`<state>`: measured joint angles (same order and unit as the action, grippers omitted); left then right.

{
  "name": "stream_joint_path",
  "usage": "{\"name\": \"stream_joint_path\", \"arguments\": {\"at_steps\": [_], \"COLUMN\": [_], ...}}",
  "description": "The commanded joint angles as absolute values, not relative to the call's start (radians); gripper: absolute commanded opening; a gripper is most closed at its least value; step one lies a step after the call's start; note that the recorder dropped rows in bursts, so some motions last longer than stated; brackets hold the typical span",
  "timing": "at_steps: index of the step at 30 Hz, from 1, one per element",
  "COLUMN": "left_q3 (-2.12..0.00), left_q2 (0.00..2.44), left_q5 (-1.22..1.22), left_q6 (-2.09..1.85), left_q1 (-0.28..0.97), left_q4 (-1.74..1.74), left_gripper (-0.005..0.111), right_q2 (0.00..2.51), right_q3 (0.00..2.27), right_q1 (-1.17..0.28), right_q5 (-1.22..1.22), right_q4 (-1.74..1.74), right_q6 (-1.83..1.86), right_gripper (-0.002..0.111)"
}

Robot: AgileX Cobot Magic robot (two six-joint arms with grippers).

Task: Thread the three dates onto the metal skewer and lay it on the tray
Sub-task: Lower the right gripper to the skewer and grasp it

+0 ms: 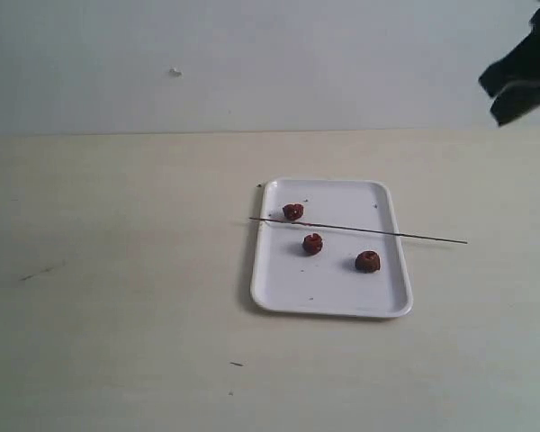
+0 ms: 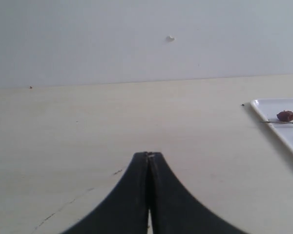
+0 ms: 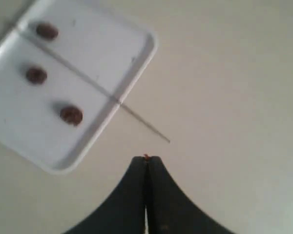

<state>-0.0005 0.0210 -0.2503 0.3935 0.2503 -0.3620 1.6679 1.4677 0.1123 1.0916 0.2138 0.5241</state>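
The white tray (image 1: 333, 292) lies on the table right of centre. Three dates (image 1: 292, 211) (image 1: 312, 243) (image 1: 367, 261) sit loose on it in a slanting row. The metal skewer (image 1: 432, 238) rests across the tray's rims, bare, and sticks out past the right rim. My right gripper (image 1: 497, 101) hangs high at the far right, well above the skewer's free end (image 3: 158, 134). In its wrist view the right gripper (image 3: 146, 158) is shut, with a tiny red speck at the tip. My left gripper (image 2: 148, 154) is shut and empty, far left of the tray (image 2: 263, 105), high over bare table.
A pale wall rises behind the table, with a small white mark (image 1: 175, 72) on it. Faint dark scratches (image 1: 40, 270) mark the tabletop at the left, and a small dark speck (image 1: 237, 364) lies in front of the tray.
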Motion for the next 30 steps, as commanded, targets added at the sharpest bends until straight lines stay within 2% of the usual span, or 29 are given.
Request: {"name": "stream_joint_path", "arguments": {"at_steps": [1, 6, 15, 22, 30], "left_q3": [0.0, 0.0, 0.0, 0.0, 0.0], "left_q2": [0.023, 0.023, 0.023, 0.023, 0.023], "left_q5": [-0.237, -0.237, -0.237, -0.237, -0.237], "left_q6": [0.392, 0.392, 0.392, 0.392, 0.392], "left_q1": [0.248, 0.248, 0.248, 0.248, 0.248], "left_q4": [-0.361, -0.361, -0.361, -0.361, -0.361], "left_gripper": [0.0, 0.0, 0.0, 0.0, 0.0], "right_q2": [1.856, 1.966, 2.097, 2.131, 2.175], "right_q3": [1.609, 1.612, 1.612, 1.612, 1.613], "right_q1": [0.068, -0.026, -0.105, -0.105, -0.105], "right_q5": [1.221, 1.204, 1.056, 0.913, 0.911], "right_q4": [0.188, 0.173, 0.016, 0.067, 0.071], "right_q6": [0.725, 0.96, 1.027, 1.016, 1.027], "right_gripper": [0.0, 0.004, 0.035, 0.033, 0.033]}}
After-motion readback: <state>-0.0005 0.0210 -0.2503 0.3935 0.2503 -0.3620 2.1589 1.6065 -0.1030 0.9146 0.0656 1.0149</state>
